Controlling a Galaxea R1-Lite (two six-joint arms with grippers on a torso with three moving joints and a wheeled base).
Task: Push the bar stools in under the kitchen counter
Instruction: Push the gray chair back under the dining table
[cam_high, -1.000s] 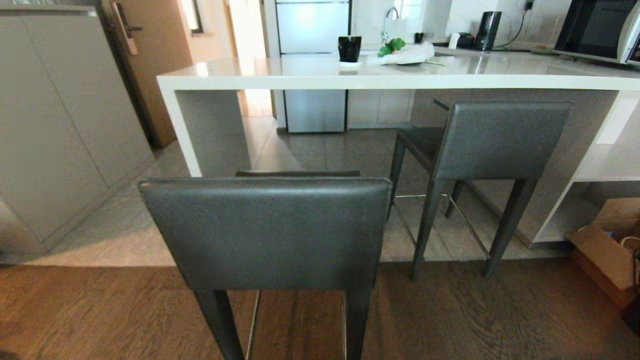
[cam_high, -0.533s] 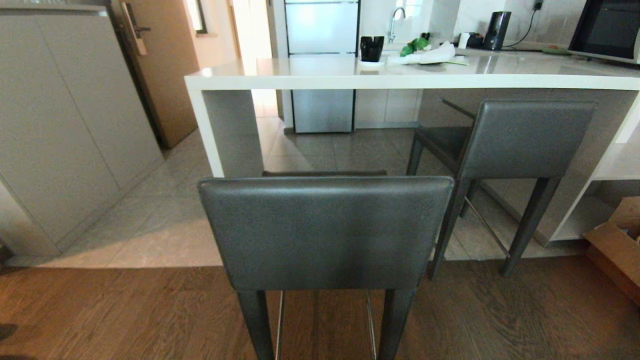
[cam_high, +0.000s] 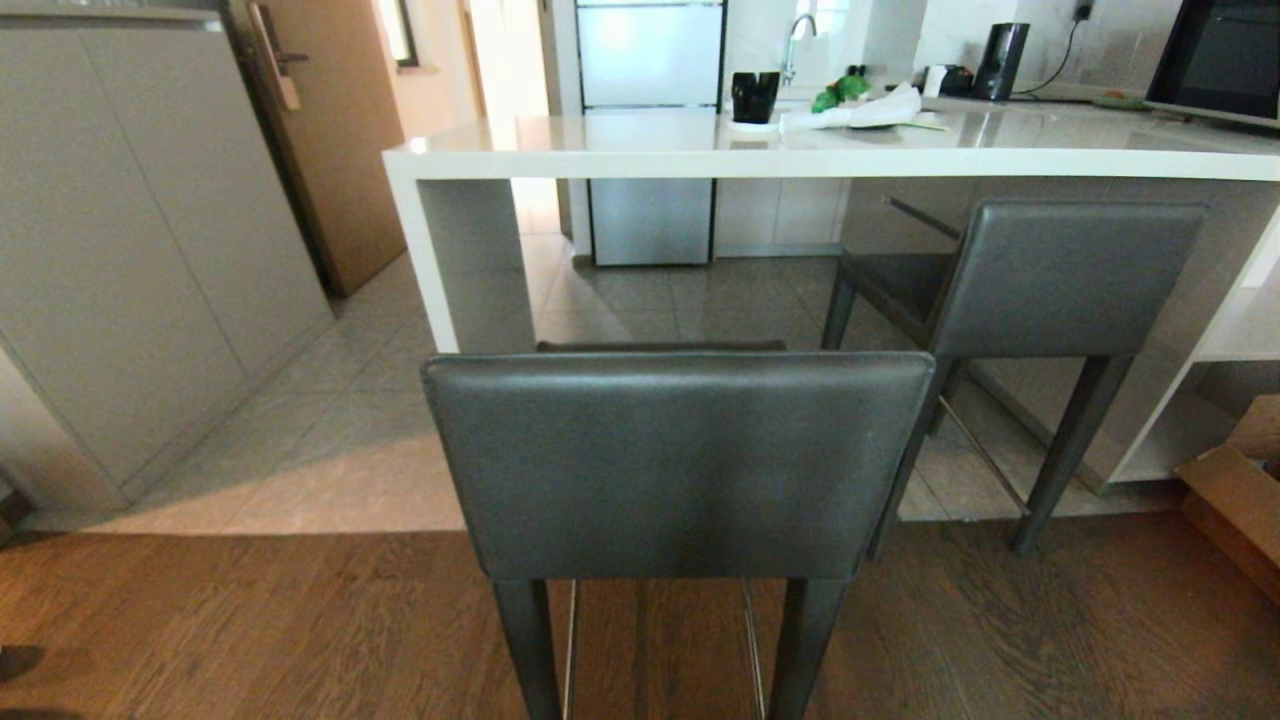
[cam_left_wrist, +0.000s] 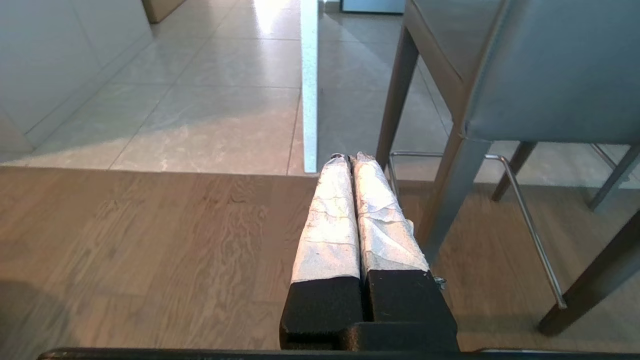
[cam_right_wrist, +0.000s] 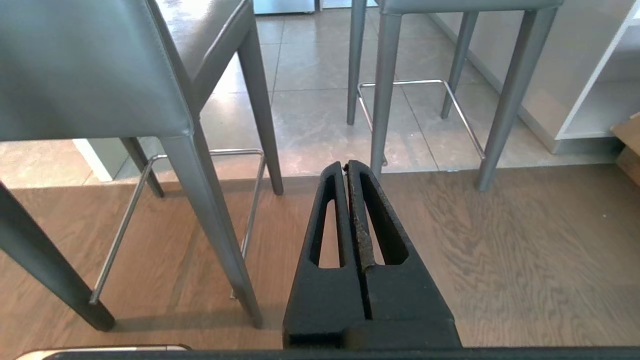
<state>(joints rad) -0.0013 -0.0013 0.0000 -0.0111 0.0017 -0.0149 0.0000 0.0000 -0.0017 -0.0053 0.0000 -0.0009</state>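
Observation:
Two dark grey bar stools face the white kitchen counter. The near bar stool stands right in front of me, its back legs on the wood floor, well short of the counter. The far bar stool sits to the right, its seat partly under the counter top. Neither arm shows in the head view. My left gripper, wrapped in white tape, is shut and hangs low beside the near bar stool. My right gripper is shut too, with the near bar stool on one side and the far bar stool ahead.
Grey cabinets line the left side beside a wooden door. On the counter stand a black cup and a white cloth with green leaves. A cardboard box lies at the right by white shelves.
The whole head view has shifted: counter, stools and cabinets all sit further right in the picture, so the camera turned or moved left. The near stool is now centred.

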